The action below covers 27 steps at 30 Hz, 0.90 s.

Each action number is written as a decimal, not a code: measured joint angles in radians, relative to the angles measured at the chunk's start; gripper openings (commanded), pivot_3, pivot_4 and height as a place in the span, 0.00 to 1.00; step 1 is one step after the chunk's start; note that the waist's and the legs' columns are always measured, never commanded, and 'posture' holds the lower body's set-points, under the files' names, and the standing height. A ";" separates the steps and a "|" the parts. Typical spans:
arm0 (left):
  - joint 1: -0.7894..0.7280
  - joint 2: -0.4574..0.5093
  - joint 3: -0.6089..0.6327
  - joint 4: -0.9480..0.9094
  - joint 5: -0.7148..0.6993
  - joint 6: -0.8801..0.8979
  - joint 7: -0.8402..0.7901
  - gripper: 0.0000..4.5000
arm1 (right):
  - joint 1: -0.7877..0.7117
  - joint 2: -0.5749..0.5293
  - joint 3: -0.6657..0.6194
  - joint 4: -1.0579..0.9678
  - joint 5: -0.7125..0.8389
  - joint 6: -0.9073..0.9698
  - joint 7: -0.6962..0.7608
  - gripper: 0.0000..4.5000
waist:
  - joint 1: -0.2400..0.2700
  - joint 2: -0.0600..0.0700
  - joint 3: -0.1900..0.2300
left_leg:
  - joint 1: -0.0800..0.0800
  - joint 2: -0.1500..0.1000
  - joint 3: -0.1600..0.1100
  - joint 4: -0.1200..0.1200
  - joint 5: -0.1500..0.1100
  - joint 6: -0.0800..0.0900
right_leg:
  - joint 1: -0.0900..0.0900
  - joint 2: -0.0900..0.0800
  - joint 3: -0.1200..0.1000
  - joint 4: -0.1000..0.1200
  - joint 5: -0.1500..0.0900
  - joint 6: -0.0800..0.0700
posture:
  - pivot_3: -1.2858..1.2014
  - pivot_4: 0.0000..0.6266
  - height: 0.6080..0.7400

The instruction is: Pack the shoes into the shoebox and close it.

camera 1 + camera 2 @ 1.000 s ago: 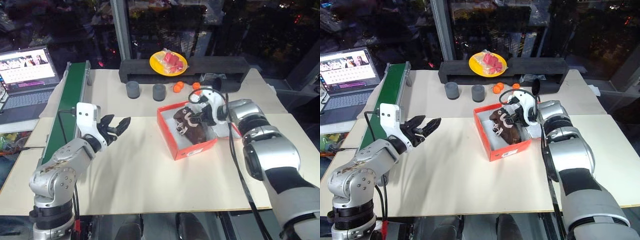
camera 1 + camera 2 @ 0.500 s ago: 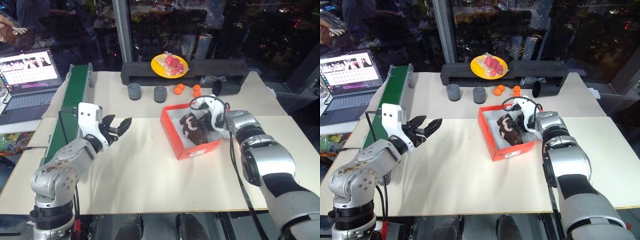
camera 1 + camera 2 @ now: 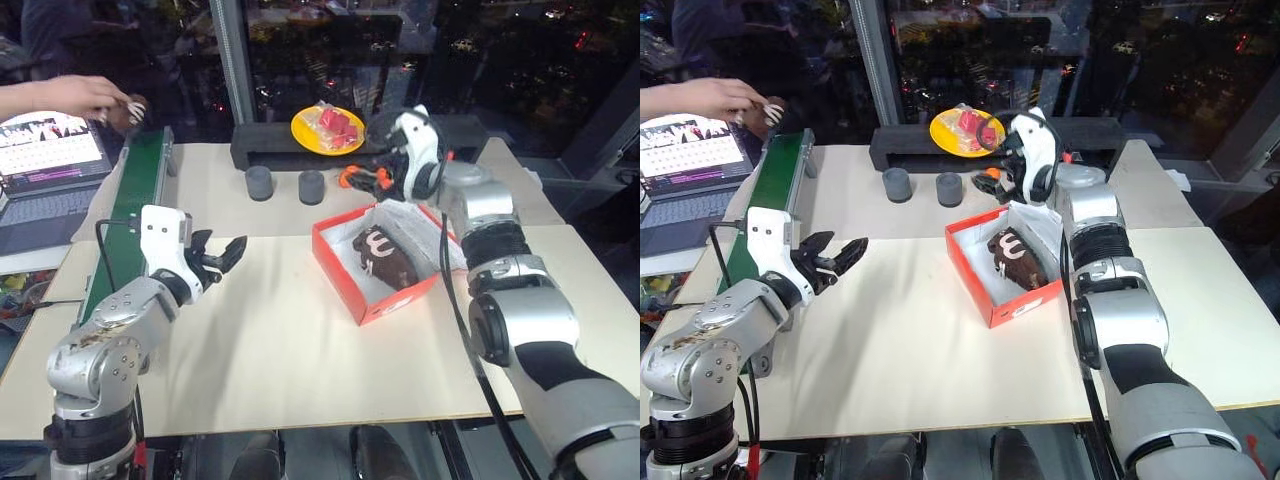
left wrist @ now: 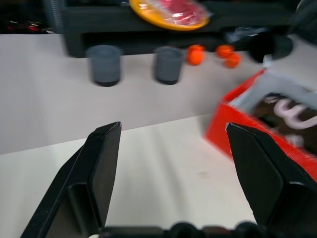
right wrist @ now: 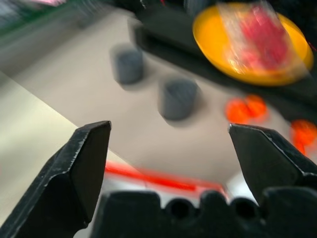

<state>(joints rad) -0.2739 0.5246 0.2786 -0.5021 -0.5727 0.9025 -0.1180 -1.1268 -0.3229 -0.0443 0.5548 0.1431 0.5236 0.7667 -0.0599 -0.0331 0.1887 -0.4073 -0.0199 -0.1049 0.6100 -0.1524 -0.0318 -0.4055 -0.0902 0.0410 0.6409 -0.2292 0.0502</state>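
Above shoebox (image 3: pixel 372 290) far edge, right end effector (image 3: pixel 383 178) spread, empty; left end effector (image 3: pixel 217 258) spread over bare table (image 3: pixel 280 350).

Both head eyes are looking down over the bench (image 3: pixel 300 350); each wrist view is facing low across it, sharing the yellow plate (image 4: pixel 168 11).

On our bench (image 3: pixel 300 350): two grey cups (image 3: pixel 259 182), orange balls (image 4: pixel 196 55), a yellow plate (image 3: pixel 325 129), a green conveyor (image 3: pixel 130 205), a laptop (image 3: pixel 45 165).
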 measured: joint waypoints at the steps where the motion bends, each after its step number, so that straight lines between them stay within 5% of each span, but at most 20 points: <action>1: 0.006 0.001 0.011 0.018 0.029 -0.010 0.014 0.80 | 0.065 -0.003 0.011 -0.111 0.024 0.034 0.020 0.99 | 0.004 0.000 0.000 | 0.000 -0.001 0.000 0.000 0.000 0.000 | 0.000 -0.001 0.000 0.000 0.000 0.000 | 0.52 0.24 1.00; 6: 0.031 -0.006 0.030 0.045 0.116 -0.053 0.067 0.80 | 0.318 -0.019 0.082 -0.411 0.075 0.114 0.061 0.99 | 0.018 0.000 0.000 | 0.000 0.000 0.000 0.001 0.000 0.000 | 0.000 0.000 0.000 0.000 0.000 0.000 | 0.52 0.24 1.00; 9: 0.065 -0.058 0.056 0.045 0.156 -0.075 0.114 0.97 | 0.438 -0.024 0.122 -0.530 0.075 0.111 0.057 1.00 | 0.017 0.000 0.000 | 0.001 0.000 0.001 0.000 0.000 0.000 | 0.000 0.000 0.001 0.000 0.000 0.000 | 0.52 0.24 1.00; 11: 0.093 -0.090 0.067 0.049 0.176 -0.082 0.136 0.99 | 0.507 -0.018 0.154 -0.569 0.076 0.111 0.057 1.00 | 0.013 0.000 0.000 | 0.000 0.000 0.001 0.000 0.000 0.000 | -0.001 0.000 0.001 0.000 0.000 0.000 | 0.52 0.24 1.00; 27: 0.028 -0.111 0.231 0.325 0.222 -0.222 0.145 0.99 | 0.455 0.097 0.194 -0.553 0.072 0.017 -0.032 1.00 | 0.018 -0.001 -0.001 | 0.001 0.001 0.001 0.001 0.000 0.000 | 0.000 0.000 0.000 -0.001 -0.002 0.003 | 0.52 0.24 1.00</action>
<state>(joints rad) -0.2456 0.4138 0.5095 -0.1766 -0.3508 0.6802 0.0274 -0.6719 -0.2262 0.1494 0.0015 0.2150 0.5405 0.7349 -0.0422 -0.0342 0.1881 -0.4065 -0.0191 -0.1041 0.6108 -0.1524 -0.0321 -0.4056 -0.0898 0.0413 0.6403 -0.2308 0.0529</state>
